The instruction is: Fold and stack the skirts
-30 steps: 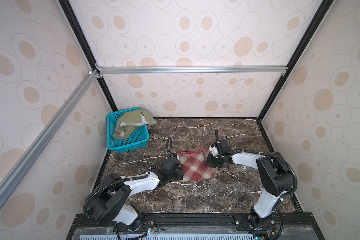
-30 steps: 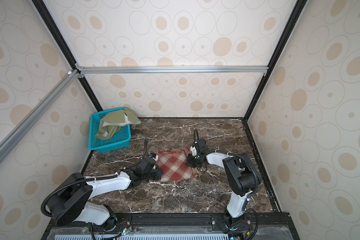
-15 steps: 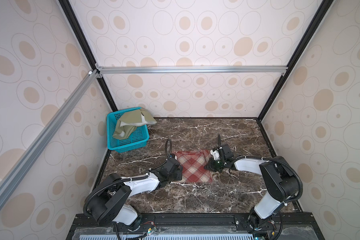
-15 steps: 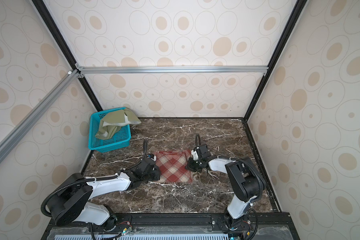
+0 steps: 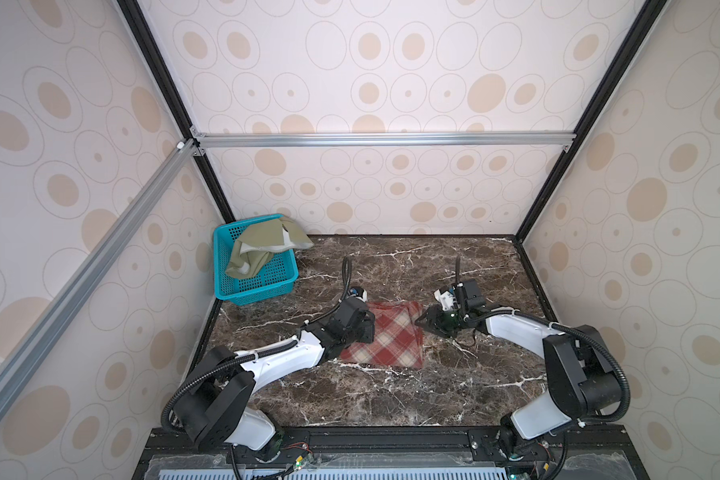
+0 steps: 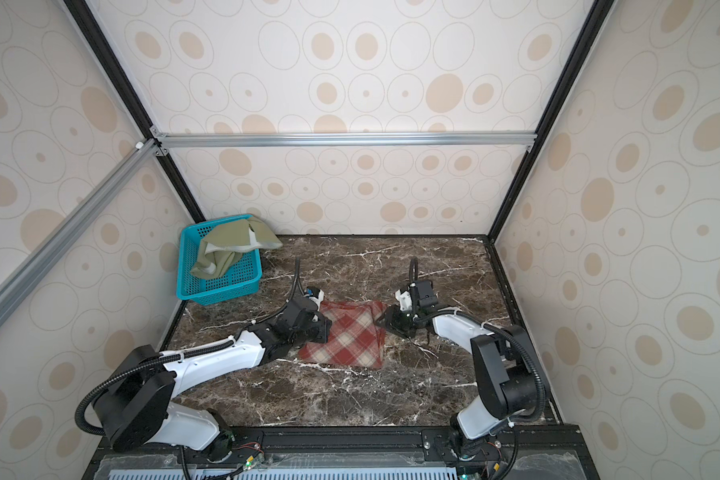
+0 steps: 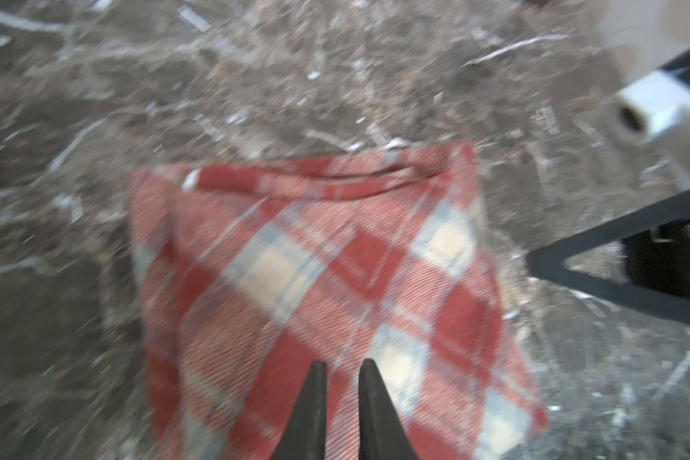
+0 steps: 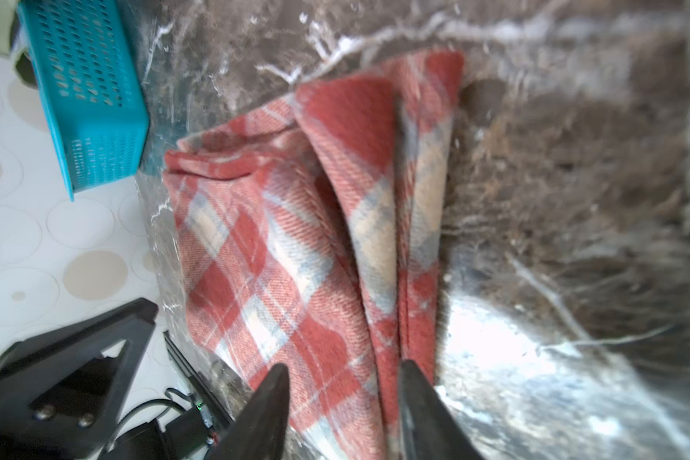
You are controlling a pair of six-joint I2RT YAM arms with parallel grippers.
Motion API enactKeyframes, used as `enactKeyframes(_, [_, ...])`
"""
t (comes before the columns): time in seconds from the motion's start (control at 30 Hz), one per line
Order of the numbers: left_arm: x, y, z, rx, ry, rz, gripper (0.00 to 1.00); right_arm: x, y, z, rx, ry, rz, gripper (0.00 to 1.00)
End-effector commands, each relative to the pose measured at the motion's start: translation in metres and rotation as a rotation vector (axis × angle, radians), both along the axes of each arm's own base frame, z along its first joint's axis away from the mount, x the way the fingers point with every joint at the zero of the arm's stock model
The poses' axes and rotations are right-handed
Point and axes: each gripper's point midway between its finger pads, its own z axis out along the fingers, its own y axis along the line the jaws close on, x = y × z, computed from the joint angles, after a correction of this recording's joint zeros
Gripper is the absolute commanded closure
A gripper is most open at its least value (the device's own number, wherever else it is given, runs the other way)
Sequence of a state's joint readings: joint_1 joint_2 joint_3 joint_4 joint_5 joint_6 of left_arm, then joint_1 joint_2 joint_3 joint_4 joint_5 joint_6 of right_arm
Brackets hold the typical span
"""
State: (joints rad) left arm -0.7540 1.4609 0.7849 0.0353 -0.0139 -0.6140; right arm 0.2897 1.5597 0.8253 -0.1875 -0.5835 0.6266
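Note:
The red-and-cream plaid skirt (image 5: pixel 393 338) (image 6: pixel 350 338) lies folded on the marble table, mid-table in both top views. My left gripper (image 5: pixel 370 330) (image 7: pixel 342 364) rests over its left edge, jaws a narrow gap apart, plaid showing between them and nothing pinched. My right gripper (image 5: pixel 420 322) (image 8: pixel 343 366) stands open at the skirt's right edge, its fingers hovering just above the folded layers (image 8: pixel 395 239) without clamping them. The olive-green skirt (image 5: pixel 262 245) (image 6: pixel 229 245) is draped over the basket at the back left.
The teal perforated basket (image 5: pixel 262 286) (image 8: pixel 92 99) stands against the left wall at the back. Patterned walls close in the table on three sides. A black rail runs along the front edge (image 5: pixel 391 436).
The right gripper opened, let go of the skirt's right edge and rose a little. The skirt now lies flatter. The left gripper's jaws parted slightly.

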Motion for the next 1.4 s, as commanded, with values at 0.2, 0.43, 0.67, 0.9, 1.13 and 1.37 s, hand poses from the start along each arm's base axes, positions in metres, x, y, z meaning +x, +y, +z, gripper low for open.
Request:
enactKeyframes(0.2, [0.005, -0.050, -0.027, -0.063, 0.046, -0.129, 0.84, -0.013, -0.011, -0.009, 0.040, 0.048, 0.010, 0.35])
enactKeyframes(0.43, [0.010, -0.059, -0.044, -0.045, 0.074, -0.149, 0.85, -0.011, -0.011, -0.029, 0.017, 0.062, 0.028, 0.34])
enactKeyframes(0.67, [0.009, -0.062, -0.062, -0.022, 0.123, -0.154, 0.86, -0.007, -0.008, -0.042, 0.026, 0.059, 0.043, 0.32])
enactKeyframes(0.9, [0.006, -0.059, -0.067, -0.012, 0.140, -0.148, 0.87, -0.010, -0.003, -0.051, 0.054, 0.065, 0.072, 0.31])
enactKeyframes(1.13, [0.005, -0.054, -0.069, 0.009, 0.141, -0.139, 0.87, -0.017, 0.005, -0.064, 0.056, 0.081, 0.113, 0.30])
enactKeyframes(1.37, [0.007, -0.054, -0.068, 0.021, 0.137, -0.140, 0.87, -0.023, 0.010, -0.074, 0.001, 0.077, 0.157, 0.34])
